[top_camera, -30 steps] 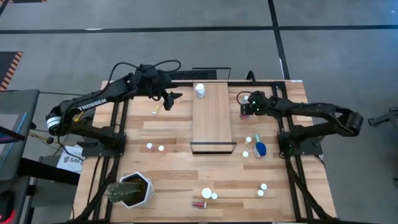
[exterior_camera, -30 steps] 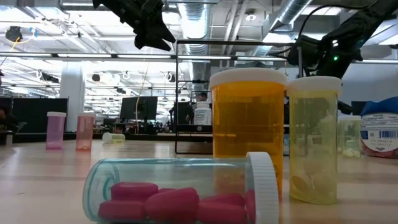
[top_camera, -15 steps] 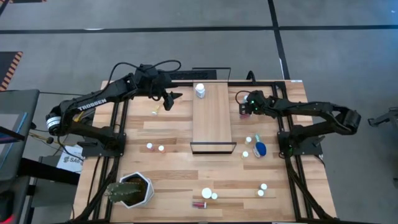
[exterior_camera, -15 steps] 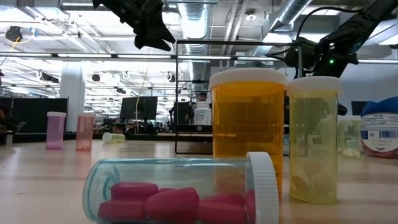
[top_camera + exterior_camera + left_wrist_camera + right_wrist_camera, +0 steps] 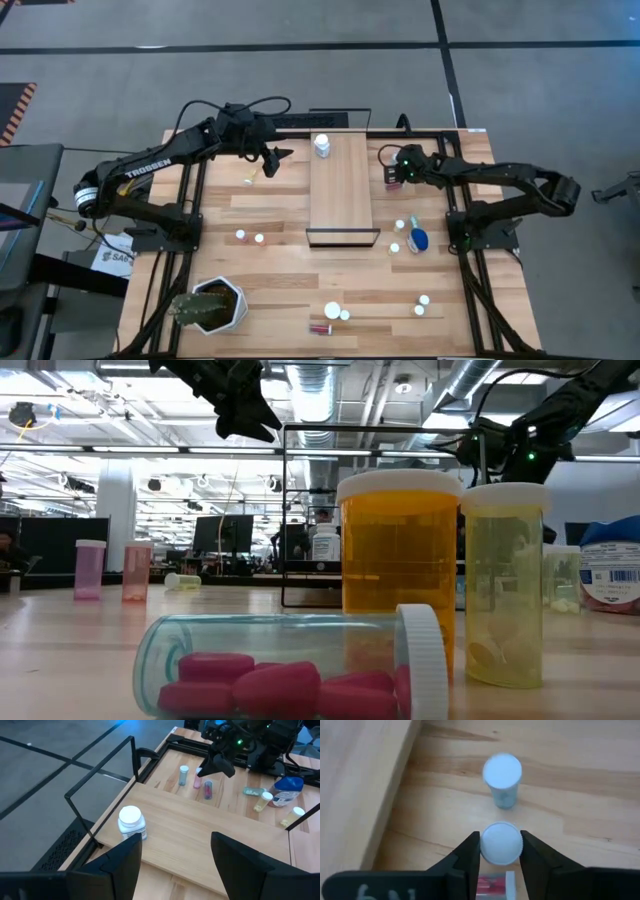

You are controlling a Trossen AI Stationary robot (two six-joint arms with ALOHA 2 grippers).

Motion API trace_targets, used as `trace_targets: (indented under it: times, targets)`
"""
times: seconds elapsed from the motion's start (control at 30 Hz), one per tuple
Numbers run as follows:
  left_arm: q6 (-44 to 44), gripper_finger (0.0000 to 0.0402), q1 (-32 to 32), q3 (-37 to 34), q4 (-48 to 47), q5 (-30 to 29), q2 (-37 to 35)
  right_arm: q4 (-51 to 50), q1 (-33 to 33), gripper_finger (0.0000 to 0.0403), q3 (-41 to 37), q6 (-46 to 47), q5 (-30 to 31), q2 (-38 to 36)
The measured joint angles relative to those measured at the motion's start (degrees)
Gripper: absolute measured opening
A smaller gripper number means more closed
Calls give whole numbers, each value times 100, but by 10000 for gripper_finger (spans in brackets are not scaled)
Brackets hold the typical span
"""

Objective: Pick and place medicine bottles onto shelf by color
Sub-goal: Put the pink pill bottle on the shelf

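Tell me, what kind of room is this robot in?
Probably a big lab or workshop: exposed ceiling pipes and strip lights overhead, computer monitors far behind the slatted wooden table, and a grey floor marked with dark tape lines.

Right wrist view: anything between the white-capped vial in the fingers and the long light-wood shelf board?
Nothing visible. The right gripper is shut on the white-capped vial; bare tabletop lies between it and the shelf board. The blue-bodied vial stands apart, off that path.

The shelf (image 5: 341,185) is pale wood with a thin dark frame; a white bottle (image 5: 322,145) stands at its far edge. Near the table's (image 5: 290,285) front edge lie an orange bottle (image 5: 398,565), a yellowish one (image 5: 505,585) and a clear vial (image 5: 290,665) (pink pills inside, white cap).
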Motion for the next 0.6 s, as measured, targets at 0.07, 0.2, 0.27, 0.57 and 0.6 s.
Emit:
trace_targets:
  times: [0.07,0.2,0.27,0.57,0.6]
  targets:
    - [0,224,2,0,0,0,0,-196,79,138,241,-86,-8,0]
    - [0,224,1,0,1,0,0,-845,277,140,833,-171,-20,0]
    - [1,224,1,0,0,2,0,-1017,372,138,1100,-287,-20,0]
    - [120,224,2,0,1,3,0,-879,502,141,1945,-743,-14,324]
    - [120,224,1,0,-2,3,0,-833,501,140,2046,-809,-14,444]
